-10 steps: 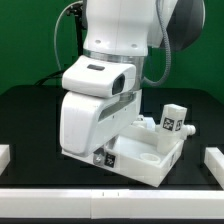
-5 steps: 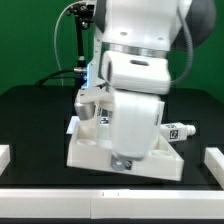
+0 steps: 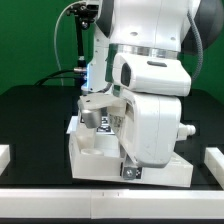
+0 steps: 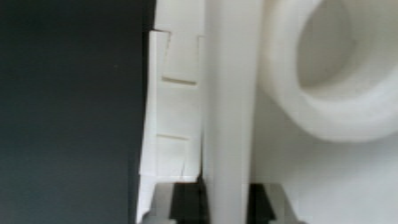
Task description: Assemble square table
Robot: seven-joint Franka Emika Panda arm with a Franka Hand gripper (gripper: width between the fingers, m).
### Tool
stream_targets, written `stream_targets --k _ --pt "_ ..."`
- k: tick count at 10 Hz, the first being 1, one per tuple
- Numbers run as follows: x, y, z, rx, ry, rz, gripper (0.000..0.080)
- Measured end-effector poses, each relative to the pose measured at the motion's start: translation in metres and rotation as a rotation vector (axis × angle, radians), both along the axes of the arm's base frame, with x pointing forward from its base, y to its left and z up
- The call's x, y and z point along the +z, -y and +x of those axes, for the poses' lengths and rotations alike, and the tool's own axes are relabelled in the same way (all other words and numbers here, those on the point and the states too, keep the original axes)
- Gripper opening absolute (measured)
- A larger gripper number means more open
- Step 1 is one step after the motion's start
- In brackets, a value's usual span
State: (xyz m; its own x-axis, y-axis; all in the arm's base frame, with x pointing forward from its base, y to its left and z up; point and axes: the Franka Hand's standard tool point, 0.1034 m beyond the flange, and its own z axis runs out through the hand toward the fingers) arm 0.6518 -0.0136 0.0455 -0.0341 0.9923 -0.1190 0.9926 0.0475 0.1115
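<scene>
The white square table top (image 3: 97,156) lies on the black table with its raised rim up. My gripper (image 3: 129,170) is low at its front edge, shut on the rim wall. In the wrist view the rim wall (image 4: 231,110) runs straight between my dark fingers (image 4: 166,206), with my gripper (image 4: 217,206) closed around it, and a round socket (image 4: 338,70) of the top lies beside it. A short white leg with a tag (image 3: 97,118) stands at the top's far side. Another leg (image 3: 186,130) peeks out behind my hand at the exterior view's right.
White blocks sit at the table's left edge (image 3: 4,155) and right edge (image 3: 214,160) in the exterior view. A white bar (image 3: 60,195) runs along the front. The big robot body (image 3: 150,60) hides much of the table top.
The arm has swung toward the exterior view's right and turned, and the table top has turned with it. The grip on the rim has held.
</scene>
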Motion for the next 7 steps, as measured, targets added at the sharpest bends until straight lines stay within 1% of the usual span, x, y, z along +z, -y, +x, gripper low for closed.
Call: stream_targets --k 1,3,4,7 --pt "-0.005 -0.014 -0.005 -0.094 -0.010 0.008 0.0055" --pt "-0.012 -0.042 0.001 -0.180 -0.044 0.019 0.0055" --pt "-0.015 -0.053 0.003 -0.176 -0.055 0.022 0.0055" --pt "-0.015 -0.058 0.006 -0.125 -0.046 0.003 0.0057"
